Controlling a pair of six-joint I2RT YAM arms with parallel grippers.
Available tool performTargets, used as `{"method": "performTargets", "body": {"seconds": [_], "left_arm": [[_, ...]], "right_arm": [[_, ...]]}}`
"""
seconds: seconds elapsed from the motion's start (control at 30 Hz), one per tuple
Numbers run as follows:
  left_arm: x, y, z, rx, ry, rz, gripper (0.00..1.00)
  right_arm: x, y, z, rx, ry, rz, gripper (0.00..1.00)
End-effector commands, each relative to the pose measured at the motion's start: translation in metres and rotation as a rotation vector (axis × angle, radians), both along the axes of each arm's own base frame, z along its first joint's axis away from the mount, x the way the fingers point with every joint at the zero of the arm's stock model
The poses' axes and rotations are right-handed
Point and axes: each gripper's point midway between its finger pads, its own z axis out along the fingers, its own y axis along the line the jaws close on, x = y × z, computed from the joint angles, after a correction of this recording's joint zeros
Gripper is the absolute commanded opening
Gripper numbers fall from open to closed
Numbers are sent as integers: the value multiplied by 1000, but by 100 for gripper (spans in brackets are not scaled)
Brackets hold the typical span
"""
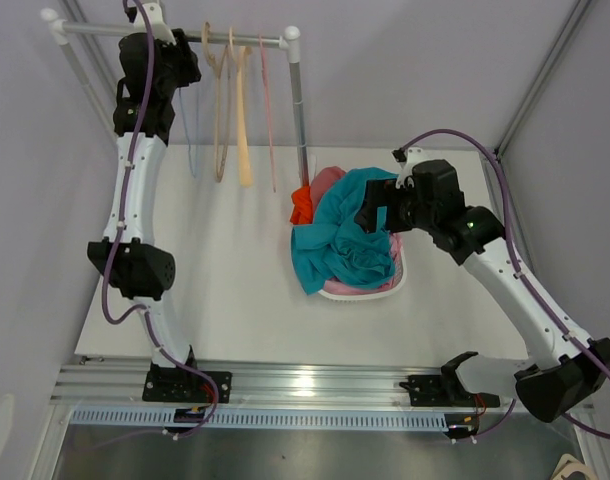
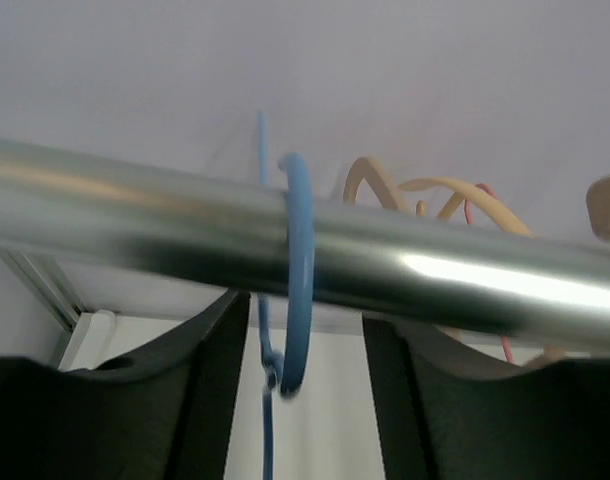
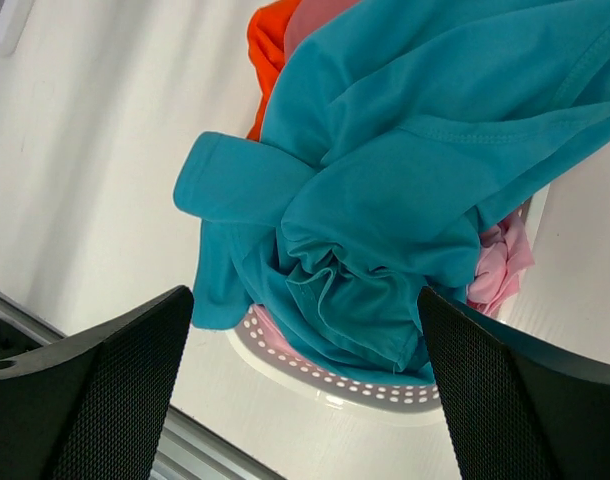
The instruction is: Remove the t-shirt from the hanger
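The teal t-shirt (image 1: 345, 235) (image 3: 385, 180) lies crumpled on top of a white perforated basket (image 1: 370, 292) (image 3: 335, 385), one sleeve spilling over the rim. My right gripper (image 1: 375, 215) (image 3: 305, 300) hovers just above it, open wide, with nothing between its fingers. A bare blue hanger (image 1: 192, 140) hangs by its hook (image 2: 298, 270) from the metal rail (image 1: 175, 35) (image 2: 435, 270). My left gripper (image 1: 190, 65) (image 2: 305, 310) is raised to the rail, open, its fingers on either side of the blue hook without touching it.
Beige hangers (image 1: 243, 120) (image 2: 455, 195) and a thin pink hanger (image 1: 269, 110) hang further right on the rail. The rack's upright post (image 1: 299, 110) stands just behind the basket. Orange cloth (image 1: 301, 205) (image 3: 270, 40) and pink cloth (image 3: 500, 265) lie under the t-shirt.
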Motion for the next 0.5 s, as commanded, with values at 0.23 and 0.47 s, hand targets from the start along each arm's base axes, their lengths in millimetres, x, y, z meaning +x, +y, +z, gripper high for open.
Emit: {"method": "performTargets", "body": {"seconds": [0.23, 0.47], "left_arm": [[-79, 9, 71, -90, -118, 82, 100], [-167, -8, 31, -164, 1, 77, 99]], "right_arm": [[37, -31, 41, 46, -255, -224, 99], [48, -103, 37, 50, -534, -513, 98]]}}
